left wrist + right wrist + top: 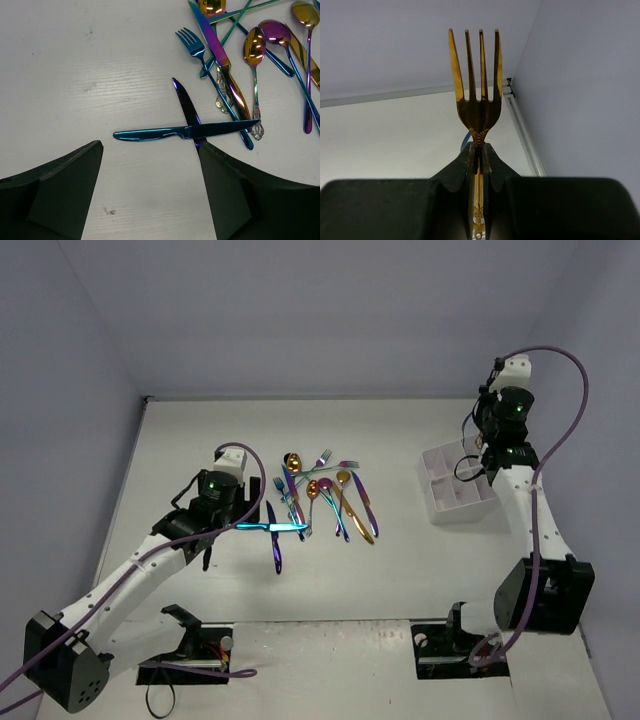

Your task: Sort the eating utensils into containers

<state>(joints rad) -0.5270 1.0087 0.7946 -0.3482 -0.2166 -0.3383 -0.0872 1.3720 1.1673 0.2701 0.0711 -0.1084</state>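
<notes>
Table (400, 570): white, matte. Caddy (450, 502): white, divided box on the R-arm side; all places below ref'd to it. Utensil pile (325, 498): loose tangle of forks, spoons, knives, well apart from caddy toward L arm; can't tell if any compartment is filled, R arm covers part. L gripper (150, 165): beyond the pile from caddy, well above table, jaws spread wide, nothing between them. Blue knife (150, 134): flat on table just ahead of L fingertips, at pile edge furthest from caddy, blade appears to cross over a dark knife (184, 97). R gripper (477, 150): above caddy, pinched tight on gold fork (476, 90) just below the tines, tines pointing away from wrist. Handling est.: pieces thin, stiff, light; polished finish likely slippery; they lie flush w/ table, so little to get under. Judge best hold on blue knife = across handle mid-length, narrow way, clear of crossing pt w/ dark knife.
</notes>
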